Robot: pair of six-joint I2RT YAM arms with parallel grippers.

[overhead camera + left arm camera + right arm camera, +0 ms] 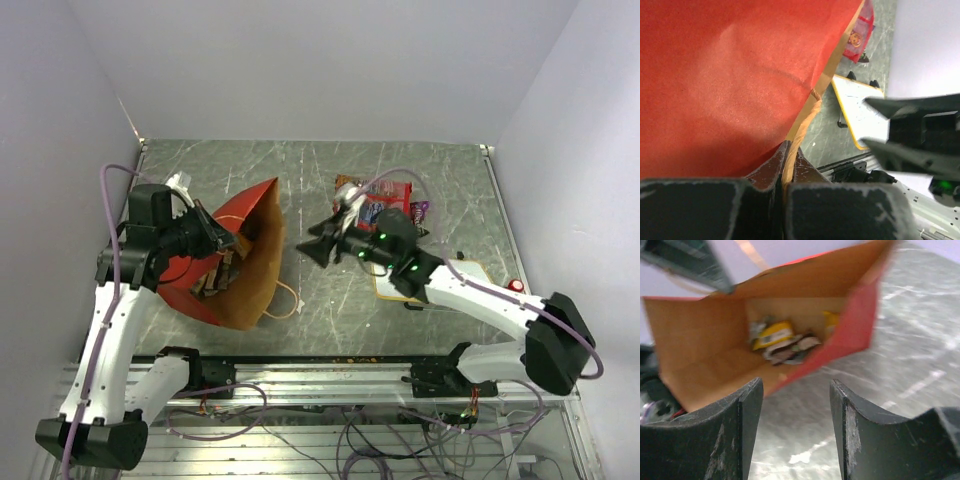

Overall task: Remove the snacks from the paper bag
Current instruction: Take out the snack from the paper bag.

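The paper bag (245,262), red outside and kraft inside, lies tilted at the left with its mouth facing right. My left gripper (220,240) is shut on the bag's upper rim by a handle (786,150). In the right wrist view the bag (700,345) holds several snacks (790,351), among them a yellow packet (772,335). My right gripper (318,246) is open and empty (796,415), just in front of the bag's mouth and apart from it. A large flat red snack bag (386,200) and a purple packet (420,210) lie on the table behind the right arm.
A wood-framed white board (395,285) lies under my right arm; it also shows in the left wrist view (857,112). A loop handle (285,300) trails on the table near the bag's mouth. The table's raised back edge (320,141) lies beyond.
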